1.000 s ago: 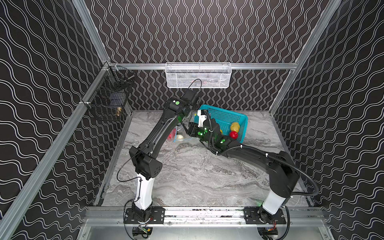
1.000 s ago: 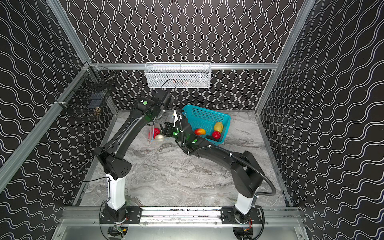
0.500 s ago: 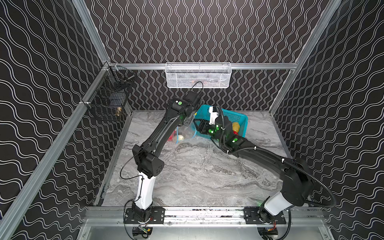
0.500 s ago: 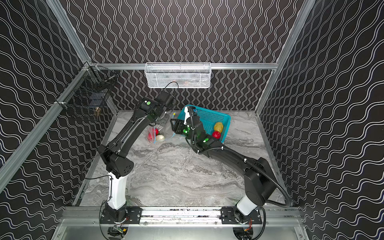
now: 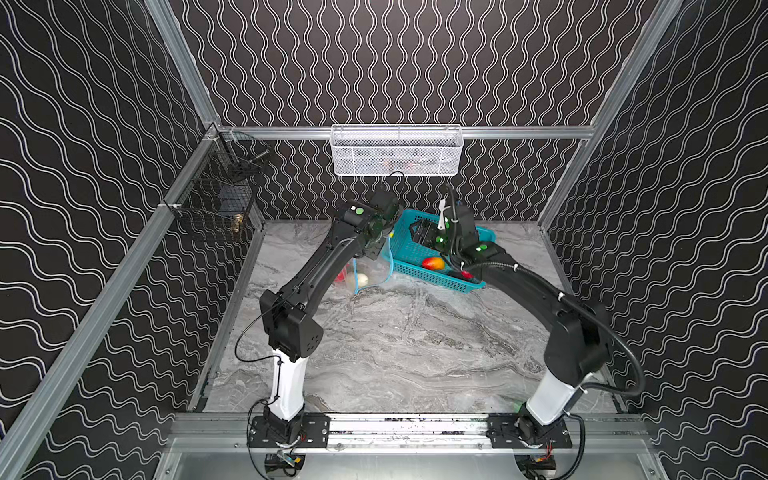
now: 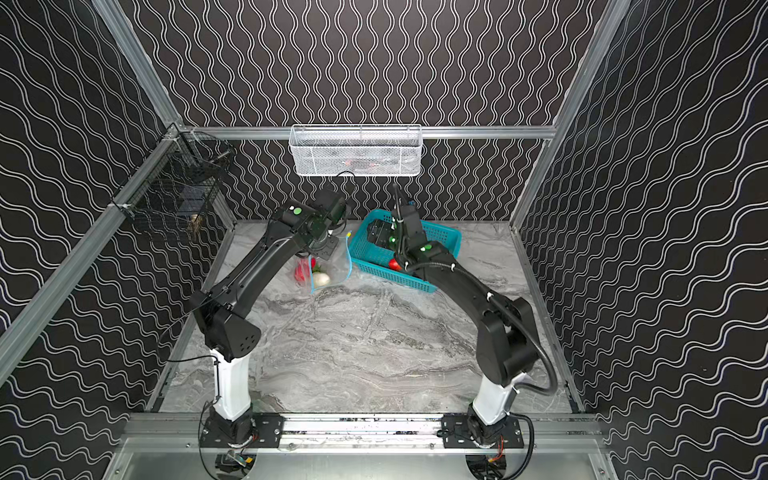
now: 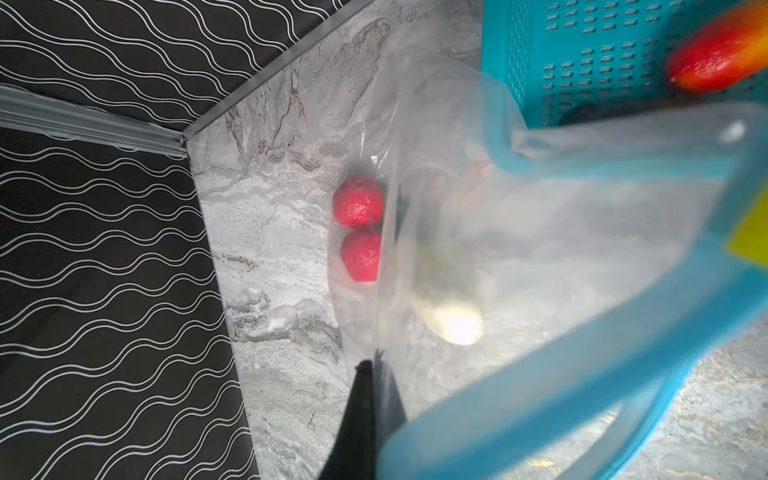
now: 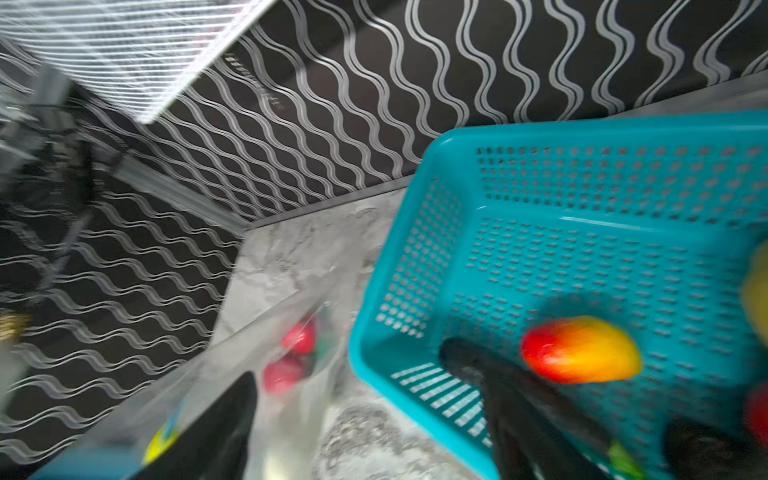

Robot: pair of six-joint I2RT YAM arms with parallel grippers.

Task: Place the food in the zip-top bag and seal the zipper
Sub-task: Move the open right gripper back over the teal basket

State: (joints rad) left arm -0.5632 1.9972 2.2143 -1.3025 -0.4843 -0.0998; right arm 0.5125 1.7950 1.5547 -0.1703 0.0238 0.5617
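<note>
- In a top view, the left gripper (image 5: 374, 251) pinches the mouth of the zip-top bag (image 5: 370, 277), upright beside the teal basket (image 5: 409, 253); the right gripper (image 5: 419, 232) hangs over the basket.
- Left wrist view: jaws pressed on bag film; red round ones (image 7: 357, 202) and a white long one (image 7: 452, 321) show through; zipper (image 7: 540, 399) open.
- Right wrist view: jaws spread, empty; a red-yellow fruit (image 8: 582, 350) lies in the basket.

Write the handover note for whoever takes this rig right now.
Left hand: shut on the zip-top bag edge, holding its mouth up and open.
Right hand: open, empty, over the teal basket.
Done: red round ones and white long one appear bagged.
Left: bag the red-yellow fruit and the other basket pieces, then close the zipper.
</note>
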